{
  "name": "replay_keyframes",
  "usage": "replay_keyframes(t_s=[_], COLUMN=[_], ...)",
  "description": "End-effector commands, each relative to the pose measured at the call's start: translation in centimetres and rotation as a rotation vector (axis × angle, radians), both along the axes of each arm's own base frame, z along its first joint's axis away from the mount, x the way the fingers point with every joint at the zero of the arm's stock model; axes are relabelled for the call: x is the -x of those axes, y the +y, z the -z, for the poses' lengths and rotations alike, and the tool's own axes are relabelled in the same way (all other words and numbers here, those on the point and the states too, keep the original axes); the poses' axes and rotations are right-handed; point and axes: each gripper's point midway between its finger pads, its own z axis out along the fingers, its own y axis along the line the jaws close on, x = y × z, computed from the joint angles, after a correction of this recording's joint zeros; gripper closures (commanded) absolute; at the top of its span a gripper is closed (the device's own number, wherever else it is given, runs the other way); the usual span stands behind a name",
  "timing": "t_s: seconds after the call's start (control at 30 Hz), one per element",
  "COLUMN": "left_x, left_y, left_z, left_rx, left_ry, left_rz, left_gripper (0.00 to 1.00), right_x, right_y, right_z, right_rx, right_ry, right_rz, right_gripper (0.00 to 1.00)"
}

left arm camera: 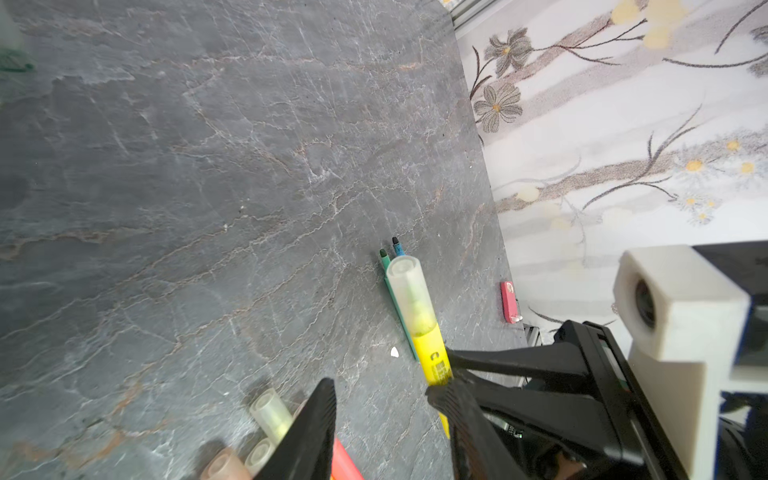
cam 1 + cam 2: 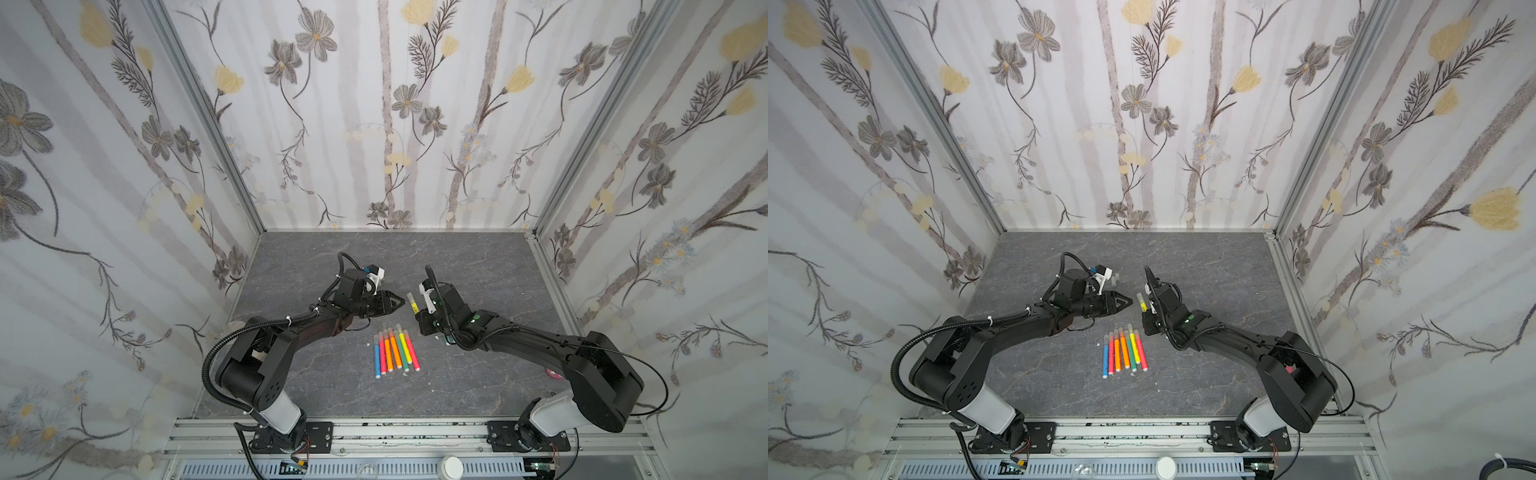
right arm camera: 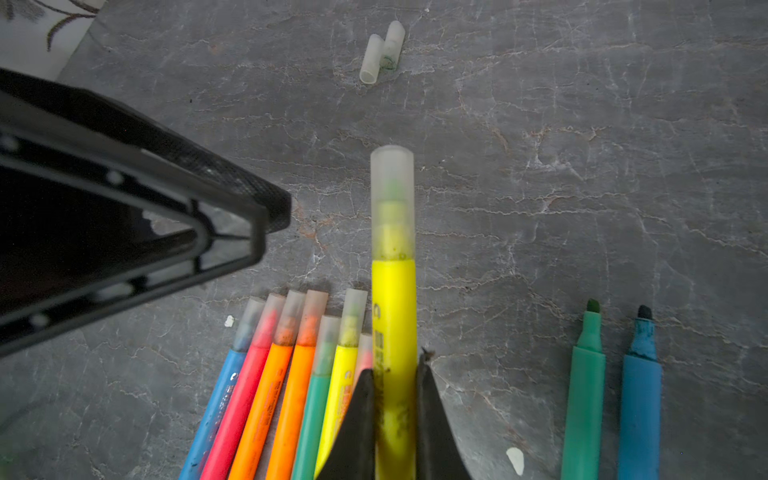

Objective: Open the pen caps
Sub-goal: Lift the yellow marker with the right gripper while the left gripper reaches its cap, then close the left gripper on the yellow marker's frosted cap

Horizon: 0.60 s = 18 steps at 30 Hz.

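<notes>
- Yellow pen [image 3: 394, 332], cap [image 3: 392, 199] still on, sat clamped in the right gripper's [image 3: 395, 368] closed jaws.
- Left gripper [image 1: 384, 388] stood open, empty, near that cap.
- 2 uncapped pens [image 3: 584, 395] lay aside; 7 capped pens [image 3: 291, 382] were left.

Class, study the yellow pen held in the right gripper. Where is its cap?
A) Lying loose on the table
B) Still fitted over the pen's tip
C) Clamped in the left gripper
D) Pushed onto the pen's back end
B: the translucent cap still covers the tip of the yellow pen. The right gripper clamps the pen by its barrel, and the left gripper is open and clear of the cap.
</notes>
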Motion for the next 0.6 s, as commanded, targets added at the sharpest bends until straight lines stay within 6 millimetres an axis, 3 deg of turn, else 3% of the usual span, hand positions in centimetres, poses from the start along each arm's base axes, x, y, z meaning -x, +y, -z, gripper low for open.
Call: replay_keyframes(t_s=[0.0, 0.37, 0.57], left_x=[-0.9, -2.3, -2.2], left_y=[-0.9, -2.4, -3.0], left_z=[-1.5, -2.1, -1.9], left_rx=[0.072, 0.102, 0.125], left_ry=[-0.036, -0.040, -0.028], left_rz=[-0.006, -0.011, -0.004], left_gripper=[0.57, 0.57, 0.64], right_x=[-0.2, 0.3, 0.4], right_y=[1.1, 1.7, 1.8], right_z=[-1.2, -1.9, -2.2], right_rx=[-0.068, -0.104, -0.109], right_ry=[-0.021, -0.031, -0.034], right_rz=[-0.021, -0.036, -0.041], right_gripper=[0.96, 0.96, 0.96])
